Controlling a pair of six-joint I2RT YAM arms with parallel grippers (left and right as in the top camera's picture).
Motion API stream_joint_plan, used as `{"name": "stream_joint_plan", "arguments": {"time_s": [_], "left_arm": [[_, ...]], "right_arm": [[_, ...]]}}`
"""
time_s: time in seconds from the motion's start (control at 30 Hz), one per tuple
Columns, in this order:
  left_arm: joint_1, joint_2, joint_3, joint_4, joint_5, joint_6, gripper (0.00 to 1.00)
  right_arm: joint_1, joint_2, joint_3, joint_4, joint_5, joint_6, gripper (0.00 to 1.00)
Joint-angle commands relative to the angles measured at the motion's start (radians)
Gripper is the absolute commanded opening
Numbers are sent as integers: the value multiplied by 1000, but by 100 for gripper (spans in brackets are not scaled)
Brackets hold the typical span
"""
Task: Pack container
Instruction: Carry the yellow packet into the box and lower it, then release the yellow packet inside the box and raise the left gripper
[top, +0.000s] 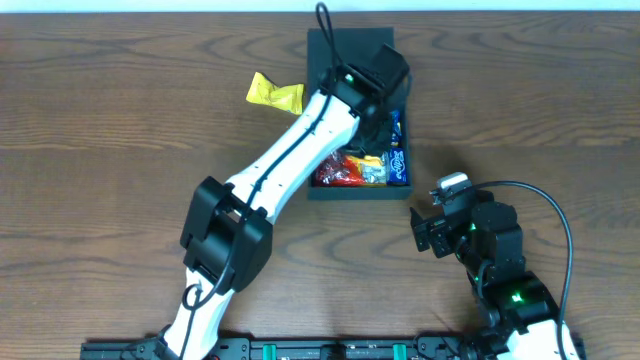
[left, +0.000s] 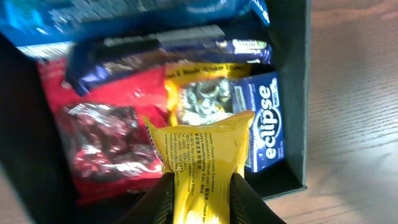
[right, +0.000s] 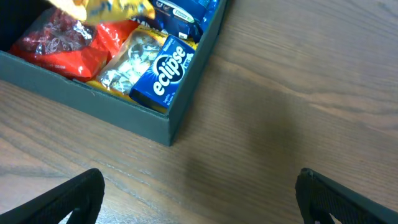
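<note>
The dark teal-black container (top: 325, 60) stands at the table's back middle, its rim also in the left wrist view (left: 295, 93) and right wrist view (right: 158, 124). It holds a red packet (left: 106, 143), a blue Eclipse box (left: 267, 121), a foil-and-yellow packet (right: 127, 62) and dark blue wrappers. My left gripper (left: 200, 199) hangs over the container, shut on a yellow snack packet (left: 202, 152). My right gripper (right: 199, 193) is open and empty above bare table to the container's front right.
Another yellow packet (top: 273, 93) lies on the wooden table just left of the container. My left arm (top: 290, 150) reaches diagonally from the front edge to the container. My right arm (top: 480, 240) sits at the front right.
</note>
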Motion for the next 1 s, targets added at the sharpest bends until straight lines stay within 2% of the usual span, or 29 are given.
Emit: {"name": "stream_joint_plan", "arguments": {"time_s": [0.0,0.13,0.27,0.37,0.5,0.63,0.7,0.8,0.97], "left_arm": [[-11,-40,-59,19,-60,-100,27],[-26,-40,-137,69,-128,-177,28],[-28,-40,-204,199,-126,-251,29],[-29,-40,-224,274,-130,-259,29],[-29,-40,-225,287,-170,-259,29],[-30,-39,-241,281,-203,-259,39],[-33,-39,-257,286,-203,-260,56],[-36,-39,-274,294,-190,-261,59],[-36,-39,-275,300,-127,-259,58]], "right_arm": [[-13,-3,-4,1,-3,10,99],[-13,-3,-4,1,-3,10,99],[-13,-3,-4,1,-3,10,99],[-13,-3,-4,1,-3,11,99],[-13,-2,-4,1,-3,10,99],[-13,-2,-4,1,-3,10,99],[-13,-2,-4,1,-3,11,99],[-13,-2,-4,1,-3,10,99],[-13,-2,-4,1,-3,11,99]]}}
